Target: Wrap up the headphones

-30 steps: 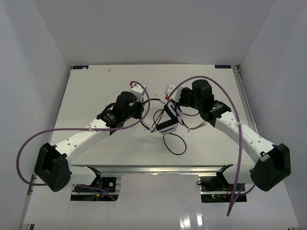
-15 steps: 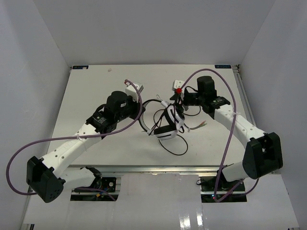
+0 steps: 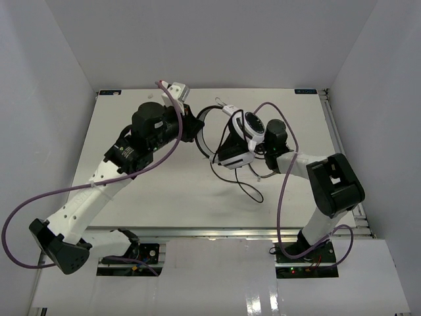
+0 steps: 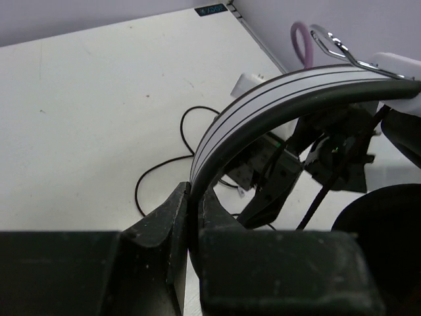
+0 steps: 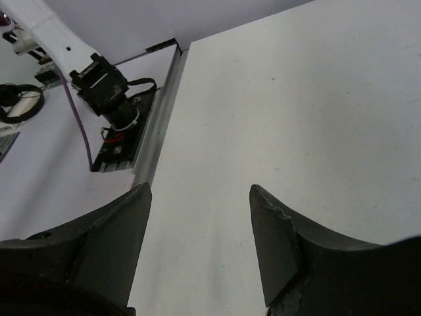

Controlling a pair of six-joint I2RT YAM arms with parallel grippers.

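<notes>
The left gripper (image 4: 194, 209) is pinched tight on the white headband (image 4: 283, 99) of the headphones (image 3: 242, 139). The band arcs up and away from its fingers, with the earcups at the far end. The thin black cord (image 3: 248, 191) trails onto the table (image 3: 145, 197) below. The right gripper (image 5: 199, 197), close by the earcups, has its jaws apart, gripping nothing.

Headphones (image 3: 252, 126) farther back; right claw (image 5: 199, 197) now wide, empty.
</notes>
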